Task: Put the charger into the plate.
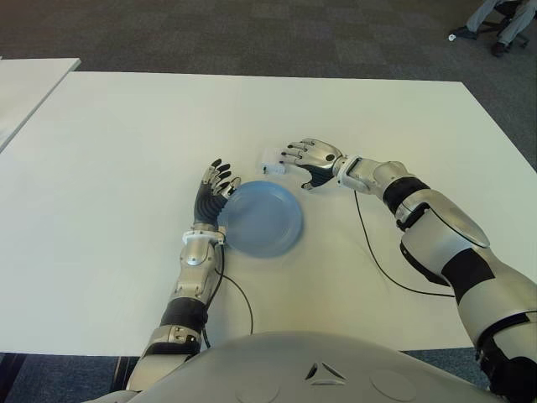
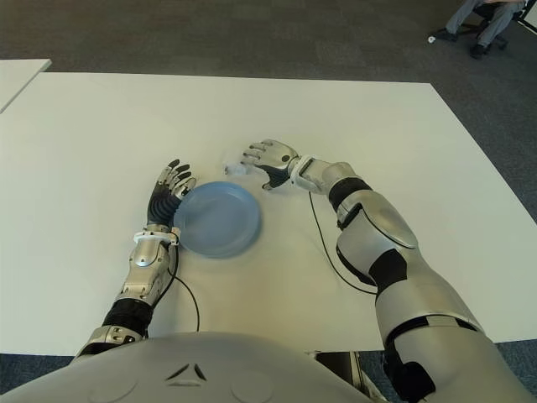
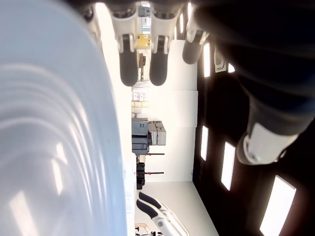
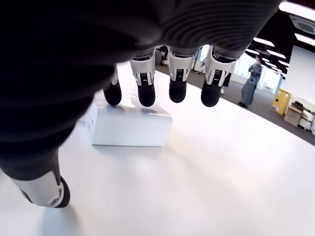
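The right hand (image 1: 310, 159) is reaching across the table (image 1: 126, 134) with its forearm stretched out and its palm facing down, hovering over the charger (image 4: 129, 125). Its fingers (image 4: 146, 92) are hanging spread and relaxed above the top of the box, gripping nothing; whether any tip is touching the box is hard to tell. The left hand (image 1: 212, 191) is standing on edge just beside the left rim of the plate (image 1: 268, 220), fingers straight and open, holding nothing (the rim seems to be touching them).

There are 2 hands, 1 charger and 1 plate. The charger is a small white rectangular block with smooth faces, lying on the table just beyond the plate's far rim, outside it. The plate is round, shallow, glossy and blue. The table is flat, matte white.
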Robot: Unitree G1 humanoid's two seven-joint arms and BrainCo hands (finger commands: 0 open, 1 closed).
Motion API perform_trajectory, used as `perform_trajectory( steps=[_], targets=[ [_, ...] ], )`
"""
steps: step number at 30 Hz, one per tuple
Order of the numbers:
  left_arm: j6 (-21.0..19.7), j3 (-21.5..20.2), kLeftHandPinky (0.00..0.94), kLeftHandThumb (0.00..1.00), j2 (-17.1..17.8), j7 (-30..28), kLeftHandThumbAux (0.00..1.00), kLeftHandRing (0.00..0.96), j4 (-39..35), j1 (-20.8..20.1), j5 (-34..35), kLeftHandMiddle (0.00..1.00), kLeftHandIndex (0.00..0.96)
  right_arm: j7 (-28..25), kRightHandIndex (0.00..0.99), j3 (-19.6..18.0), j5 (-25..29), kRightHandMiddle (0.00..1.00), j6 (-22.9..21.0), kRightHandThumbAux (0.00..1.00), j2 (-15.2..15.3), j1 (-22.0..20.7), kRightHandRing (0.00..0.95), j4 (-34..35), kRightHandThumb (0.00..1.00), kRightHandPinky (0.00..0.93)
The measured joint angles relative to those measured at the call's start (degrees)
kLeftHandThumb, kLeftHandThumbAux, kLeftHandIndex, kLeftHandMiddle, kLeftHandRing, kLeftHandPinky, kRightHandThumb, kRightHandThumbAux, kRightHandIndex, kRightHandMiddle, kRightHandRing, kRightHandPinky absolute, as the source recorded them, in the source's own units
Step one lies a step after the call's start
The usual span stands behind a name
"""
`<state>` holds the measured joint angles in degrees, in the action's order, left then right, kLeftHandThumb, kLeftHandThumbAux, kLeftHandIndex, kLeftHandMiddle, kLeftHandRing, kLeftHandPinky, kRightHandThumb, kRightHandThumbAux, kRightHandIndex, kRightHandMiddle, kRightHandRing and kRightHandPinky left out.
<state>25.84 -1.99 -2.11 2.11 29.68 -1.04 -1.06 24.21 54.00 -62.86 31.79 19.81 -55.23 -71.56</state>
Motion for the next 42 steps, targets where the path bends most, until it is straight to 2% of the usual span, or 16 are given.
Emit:
perform_trajectory(
  steps=[29, 42],
  targets=[
    [-0.4, 0.2, 0.195, 0.0, -0.4, 0.0, 0.577, 0.176, -1.2, 0.9, -0.1, 0.174, 0.1, -1.6, 0.0, -0.4, 0.8, 0.0, -0.1, 0.595, -2.1, 0.3, 0.0, -0.8, 0.009, 0.0],
    [-0.9, 0.5, 0.206, 0.0, -0.7, 0.0, 0.576, 0.189, -2.9, 2.3, -0.1, 0.186, 0.112, -7.3, 0.0, -2.1, 5.2, 0.0, 3.6, 0.632, -2.7, 0.4, 0.0, -1.1, 0.027, 0.0]
  ],
)
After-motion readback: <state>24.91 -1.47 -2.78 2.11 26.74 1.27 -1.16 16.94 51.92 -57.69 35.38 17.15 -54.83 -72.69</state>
